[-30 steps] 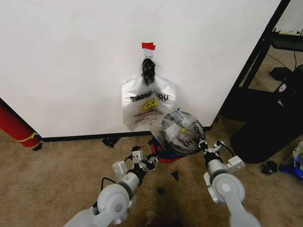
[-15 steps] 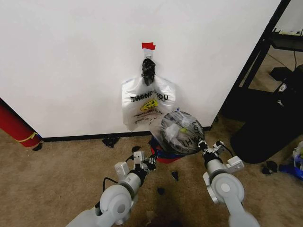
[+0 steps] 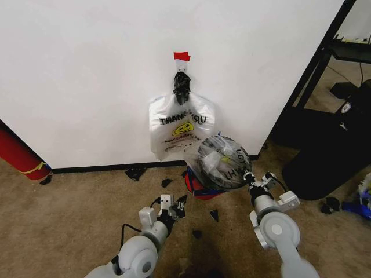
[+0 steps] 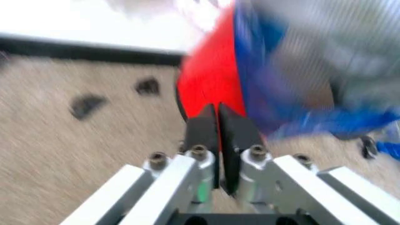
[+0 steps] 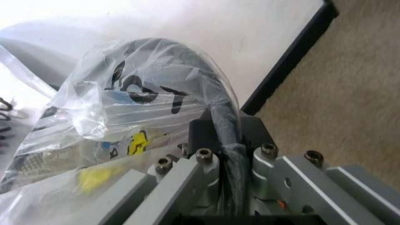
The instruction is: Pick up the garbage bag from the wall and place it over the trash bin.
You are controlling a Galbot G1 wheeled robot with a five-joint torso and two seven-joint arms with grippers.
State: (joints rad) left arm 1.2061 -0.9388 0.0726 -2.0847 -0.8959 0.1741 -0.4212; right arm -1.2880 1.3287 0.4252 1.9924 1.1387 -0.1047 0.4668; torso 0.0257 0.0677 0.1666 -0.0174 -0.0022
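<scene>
The garbage bag [image 3: 223, 162], thin crinkled translucent plastic with black lettering and a yellow smiley, was stretched over the round top of the trash bin [image 3: 197, 184], whose red base showed beneath it on the tan carpet [image 3: 75, 208], close to the white wall [image 3: 87, 75] and its black baseboard. Same-print bags [image 3: 181, 130] hung from a black knot [image 3: 182, 87] under a red tape piece [image 3: 181, 56]. The right gripper [image 3: 250, 176] reached forward at the bin's right edge, fingers pinched on the bag-covered rim. The left gripper [image 3: 175, 206] sat low, just short of the bin's red base, its black fingers [image 4: 206, 131] closed together on nothing.
</scene>
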